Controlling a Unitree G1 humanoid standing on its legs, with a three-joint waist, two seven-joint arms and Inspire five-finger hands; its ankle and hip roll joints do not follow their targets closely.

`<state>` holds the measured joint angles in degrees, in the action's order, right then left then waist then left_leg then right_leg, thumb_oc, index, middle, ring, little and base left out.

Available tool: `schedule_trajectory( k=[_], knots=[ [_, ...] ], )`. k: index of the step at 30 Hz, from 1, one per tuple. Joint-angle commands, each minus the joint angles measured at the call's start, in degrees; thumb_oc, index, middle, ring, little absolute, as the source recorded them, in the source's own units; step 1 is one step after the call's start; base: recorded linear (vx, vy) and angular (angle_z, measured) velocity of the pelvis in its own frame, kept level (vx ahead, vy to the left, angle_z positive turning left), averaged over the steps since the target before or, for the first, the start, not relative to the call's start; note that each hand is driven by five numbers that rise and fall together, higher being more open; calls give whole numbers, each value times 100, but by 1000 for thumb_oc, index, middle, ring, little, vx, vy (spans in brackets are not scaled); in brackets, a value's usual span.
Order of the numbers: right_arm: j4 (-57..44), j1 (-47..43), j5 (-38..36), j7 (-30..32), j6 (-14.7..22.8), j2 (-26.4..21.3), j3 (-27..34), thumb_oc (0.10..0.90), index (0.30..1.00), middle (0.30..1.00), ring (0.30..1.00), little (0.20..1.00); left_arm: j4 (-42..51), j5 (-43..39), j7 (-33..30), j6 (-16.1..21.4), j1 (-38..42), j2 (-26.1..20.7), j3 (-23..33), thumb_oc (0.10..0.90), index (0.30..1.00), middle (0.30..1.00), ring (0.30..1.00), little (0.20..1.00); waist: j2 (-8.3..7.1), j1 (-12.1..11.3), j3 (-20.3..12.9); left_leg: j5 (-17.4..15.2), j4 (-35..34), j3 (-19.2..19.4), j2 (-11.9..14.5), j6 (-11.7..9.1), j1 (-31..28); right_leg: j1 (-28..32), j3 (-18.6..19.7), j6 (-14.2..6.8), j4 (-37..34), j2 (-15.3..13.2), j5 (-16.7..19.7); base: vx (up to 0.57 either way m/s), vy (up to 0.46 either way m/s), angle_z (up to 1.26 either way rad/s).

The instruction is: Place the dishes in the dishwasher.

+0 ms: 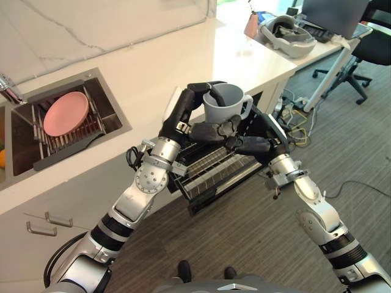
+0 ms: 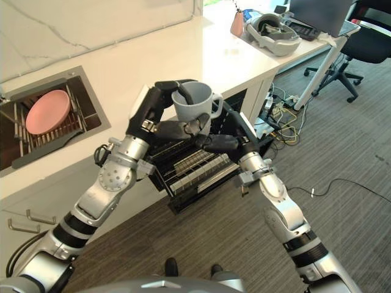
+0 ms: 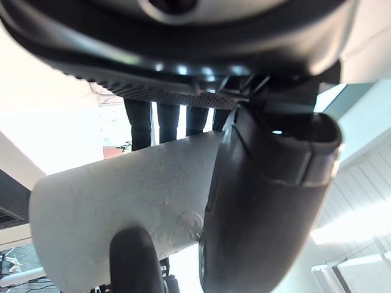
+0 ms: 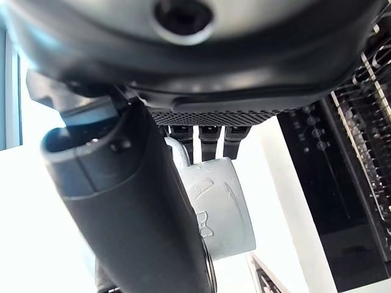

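Now both hands meet at the grey mug [image 1: 225, 104], held upright above the pulled-out dishwasher rack [image 1: 211, 168], the left hand [image 1: 183, 113] curling fingers round its far side and the right hand [image 1: 253, 137] still open beside it, while a pink plate [image 1: 66, 113] sits in the sink [image 1: 113, 116].

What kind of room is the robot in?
Probably an office kitchenette: a sunken metal sink holding a round pink plate, a pulled-out black wire dishwasher rack, and a black office chair nearby.
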<state>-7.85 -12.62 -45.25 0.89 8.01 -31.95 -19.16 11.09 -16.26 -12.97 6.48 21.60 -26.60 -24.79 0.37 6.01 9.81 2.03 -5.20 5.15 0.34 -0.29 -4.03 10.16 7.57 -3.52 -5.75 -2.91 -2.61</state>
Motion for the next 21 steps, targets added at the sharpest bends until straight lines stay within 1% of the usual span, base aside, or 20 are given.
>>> schedule_trajectory(
  k=[1,2,3,5,6,7,8,9,10,12,13,15,17,19,20,21],
  knots=[
    [-458,-1614,-512,-459,810,168,510,800,900,900,900,900,813,-761,1334,820,397,463,-974,400,300,300,300,300,-177,-125,-591,-271,20,-16,158,-458,-171,-223,-284,-280,75,-41,28,-19,-2,5],
    [-409,-1688,-667,-595,736,148,444,800,900,900,900,900,800,-1025,1518,751,324,481,-1046,400,300,300,300,300,-189,-152,-588,-265,20,-28,152,-458,-169,-225,-303,-280,75,-41,37,-18,-5,6],
    [-408,-1815,-893,-866,649,24,335,800,900,900,900,900,822,-1449,1829,660,255,484,-1108,400,300,300,300,300,-209,-181,-596,-256,20,-45,154,-465,-164,-225,-314,-275,75,-37,35,-15,-9,8],
    [-334,-1889,-978,-941,610,-12,257,800,900,900,900,900,839,-1537,1923,645,270,476,-1151,400,300,300,300,300,-223,-195,-599,-255,20,-50,152,-466,-160,-224,-323,-277,75,-35,37,-7,-8,7],
    [-234,-1977,-1080,-1048,523,-64,90,800,900,900,900,900,819,-1664,2007,611,284,477,-1221,400,300,300,300,300,-240,-217,-601,-249,20,-52,147,-467,-158,-224,-327,-278,75,-35,46,-14,-5,7],
    [-214,-2156,-1266,-1312,375,-329,-107,800,900,900,900,900,827,-1773,2163,604,374,426,-1292,400,300,300,300,300,-256,-230,-596,-245,20,-55,144,-472,-164,-217,-343,-282,75,-31,48,26,-1,4],
    [-212,-2153,-1267,-1312,375,-330,-110,800,900,900,900,900,826,-1774,2163,604,369,429,-1293,400,300,300,300,300,-257,-229,-604,-315,20,-56,135,-471,-200,-180,-346,-286,75,-40,-17,0,0,0],
    [-204,-2232,-1333,-1462,288,-500,-244,800,900,900,900,900,838,-1831,2240,591,425,394,-1341,400,300,300,300,300,-268,-236,-594,-244,20,-60,141,-475,-166,-216,-349,-282,75,-30,52,0,0,0],
    [-194,-2287,-1417,-1623,201,-731,-367,800,900,900,900,900,880,-1854,2346,614,524,357,-1412,400,300,300,300,300,-288,-233,-610,-320,20,-64,129,-478,-209,-167,-360,-292,75,-40,-15,0,0,0],
    [-159,-2314,-1489,-1693,169,-785,-429,800,900,900,900,900,907,-1899,2406,614,581,346,-1442,400,300,300,300,300,-291,-231,-610,-322,20,-69,126,-479,-217,-155,-365,-294,75,-35,-19,17,2,1],
    [-104,-2375,-1480,-1738,169,-854,-477,646,669,669,669,669,913,-1858,2424,646,688,324,-1469,400,300,300,300,300,-293,-228,-616,-320,20,-72,124,-481,-218,-151,-369,-299,75,-36,-17,0,0,0],
    [-89,-2368,-1459,-1707,196,-855,-426,400,300,300,300,300,914,-1802,2416,679,806,337,-1478,400,300,300,300,300,-283,-207,-619,-320,20,-80,123,-484,-217,-154,-374,-300,75,-32,-23,0,0,0],
    [-67,-2339,-1443,-1664,219,-792,-376,400,300,300,300,300,903,-1776,2410,676,835,358,-1490,400,300,300,300,300,-281,-198,-621,-318,20,-91,121,-482,-214,-154,-368,-297,75,-29,-24,0,0,0],
    [0,-2264,-1335,-1520,299,-571,-193,400,300,300,300,300,874,-1728,2390,677,893,400,-1465,400,300,300,300,300,-256,-169,-629,-324,20,-101,118,-474,-215,-160,-353,-297,75,-34,-29,-23,4,0],
    [50,-2211,-1268,-1436,348,-416,-94,400,300,300,300,300,861,-1690,2373,681,925,416,-1454,400,300,300,300,300,-237,-166,-625,-256,20,-97,124,-469,-173,-206,-350,-292,75,-31,42,0,0,0],
    [72,-2178,-1215,-1360,386,-293,-29,400,300,300,300,300,849,-1670,2345,681,936,442,-1438,400,300,300,300,300,-224,-155,-637,-331,20,-98,110,-462,-210,-169,-341,-293,75,-42,-23,0,0,0]
  ],
)
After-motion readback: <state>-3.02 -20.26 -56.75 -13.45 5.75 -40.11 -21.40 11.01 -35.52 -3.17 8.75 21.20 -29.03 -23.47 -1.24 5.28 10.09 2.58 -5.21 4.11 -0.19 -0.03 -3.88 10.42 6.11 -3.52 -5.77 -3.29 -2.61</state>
